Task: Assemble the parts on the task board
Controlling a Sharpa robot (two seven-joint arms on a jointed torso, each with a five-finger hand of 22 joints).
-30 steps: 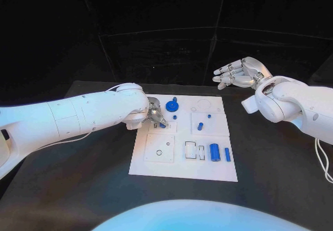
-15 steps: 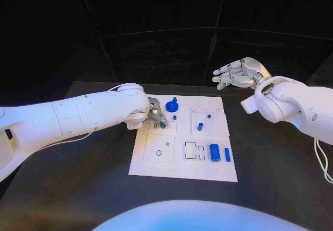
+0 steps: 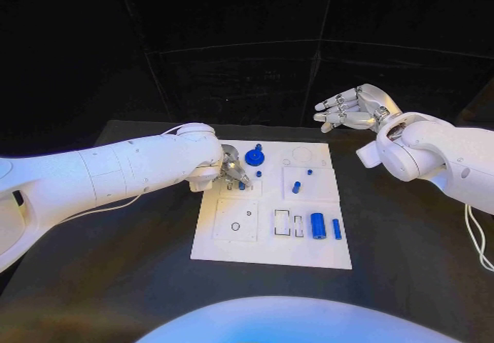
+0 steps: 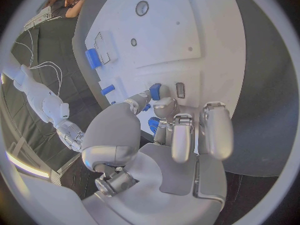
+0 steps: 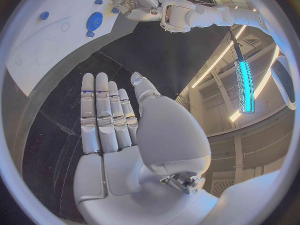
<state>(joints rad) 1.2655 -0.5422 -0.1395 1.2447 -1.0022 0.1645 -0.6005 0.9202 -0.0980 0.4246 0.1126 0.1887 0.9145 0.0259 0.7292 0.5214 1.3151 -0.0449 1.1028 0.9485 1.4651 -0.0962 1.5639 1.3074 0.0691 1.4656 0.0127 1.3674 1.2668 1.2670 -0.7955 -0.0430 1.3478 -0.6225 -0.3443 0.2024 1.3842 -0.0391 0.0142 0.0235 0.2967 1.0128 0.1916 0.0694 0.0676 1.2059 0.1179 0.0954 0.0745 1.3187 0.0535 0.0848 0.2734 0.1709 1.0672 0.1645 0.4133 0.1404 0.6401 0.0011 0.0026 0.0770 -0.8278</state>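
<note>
The white task board [image 3: 235, 241] lies mid-table. My left hand [image 3: 230, 170] is down on its upper-left square plate and has its fingertips beside a small blue part [image 3: 241, 186] standing in the plate; the left wrist view shows that blue part [image 4: 155, 91] at the fingertips [image 4: 164, 105], against the board [image 4: 181, 30]. A blue round disc with a knob [image 3: 255, 157] stands just beyond that hand. My right hand [image 3: 350, 107] hangs raised behind the board's far right corner, fingers spread and holding nothing; the right wrist view shows this hand [image 5: 112, 120] flat and bare.
On the board stand a small blue peg [image 3: 258, 174], a slanted blue peg [image 3: 296, 188], a tiny peg [image 3: 310, 172], a blue cylinder [image 3: 318, 226] and a blue bar [image 3: 337, 229]. Black table [image 3: 123, 271] surrounds the board.
The left hand has edged slightly to the right over the upper-left plate, while the blue part has stayed in place. The right hand has barely moved.
</note>
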